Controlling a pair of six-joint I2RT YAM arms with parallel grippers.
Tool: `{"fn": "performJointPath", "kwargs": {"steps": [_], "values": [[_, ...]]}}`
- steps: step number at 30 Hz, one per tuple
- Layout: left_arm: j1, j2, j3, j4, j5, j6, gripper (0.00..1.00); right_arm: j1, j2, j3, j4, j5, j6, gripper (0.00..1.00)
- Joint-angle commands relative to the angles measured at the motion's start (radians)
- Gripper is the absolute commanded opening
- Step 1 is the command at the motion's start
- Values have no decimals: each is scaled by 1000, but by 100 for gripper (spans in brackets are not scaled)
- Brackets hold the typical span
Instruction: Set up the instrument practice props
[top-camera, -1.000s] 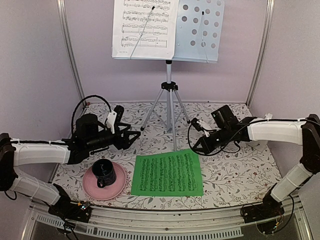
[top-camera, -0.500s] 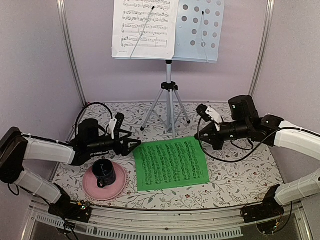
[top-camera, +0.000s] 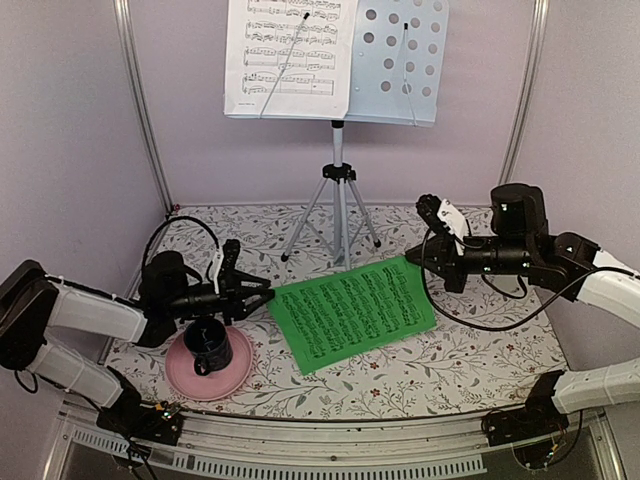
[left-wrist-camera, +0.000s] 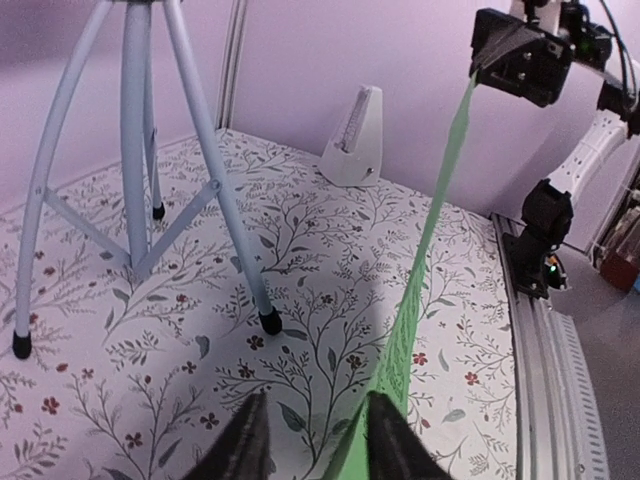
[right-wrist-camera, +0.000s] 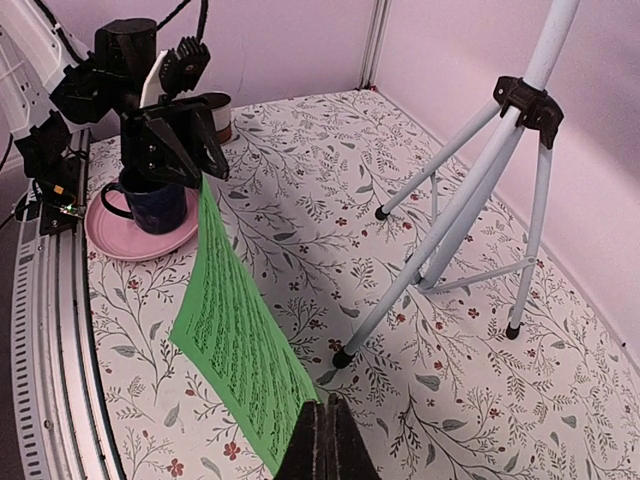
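Observation:
The green sheet of music (top-camera: 355, 310) hangs tilted above the table, and my right gripper (top-camera: 422, 262) is shut on its raised right corner. In the right wrist view the shut fingertips (right-wrist-camera: 325, 440) pinch the sheet (right-wrist-camera: 235, 340). My left gripper (top-camera: 268, 295) is at the sheet's low left corner. Its jaws (left-wrist-camera: 315, 440) stand a little apart, with the sheet's edge (left-wrist-camera: 430, 270) against the right finger. A white sheet of music (top-camera: 290, 50) rests on the left half of the pale-blue music stand (top-camera: 400, 60). The white metronome (left-wrist-camera: 355, 140) stands by the right wall.
The stand's silver tripod (top-camera: 338, 210) stands at the middle back, one foot (left-wrist-camera: 270, 322) close to the sheet. A dark mug (top-camera: 208, 345) on a pink plate (top-camera: 238, 378) sits under the left arm. A small beige cup (right-wrist-camera: 218, 112) is behind the left gripper.
My right gripper rose and drew back to the right, lifting and turning the green sheet. The left gripper slid to the sheet's left corner and its jaws narrowed.

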Motion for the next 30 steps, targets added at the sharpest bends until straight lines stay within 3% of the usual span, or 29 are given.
{"fn": "performJointPath", "kwargs": {"steps": [1, 4, 9, 10, 12, 13, 15, 16, 18, 22, 30], "values": [[-37, 20, -6, 199, 57, -55, 18, 7, -43, -24, 22, 12, -12, 0], [-55, 37, 20, 223, 82, -74, 0, 6, -61, -28, 39, 26, -10, 0], [-60, -47, 52, 119, 19, -30, 0, 7, -55, -20, 4, 75, -2, 2], [-61, -72, 74, 43, -7, -6, 0, 7, -47, -15, -12, 79, -5, 10], [-69, -106, 154, -138, -51, 38, 0, 6, -25, 7, -39, 100, -13, 42], [-73, -117, 192, -209, -63, 65, 0, 6, -12, 23, -53, 111, -16, 51], [-86, -137, 261, -338, -86, 109, 0, 6, 9, 74, -76, 119, -17, 61], [-93, -144, 294, -394, -98, 130, 0, 8, 17, 99, -82, 113, -15, 73], [-109, -145, 363, -509, -132, 162, 0, 24, 30, 140, -80, 102, -14, 85], [-165, -129, 497, -678, -173, 229, 0, 92, 103, 235, -72, 132, -20, 87], [-255, -64, 680, -834, -280, 272, 0, 246, 365, 528, -191, 279, 85, 85]]}}
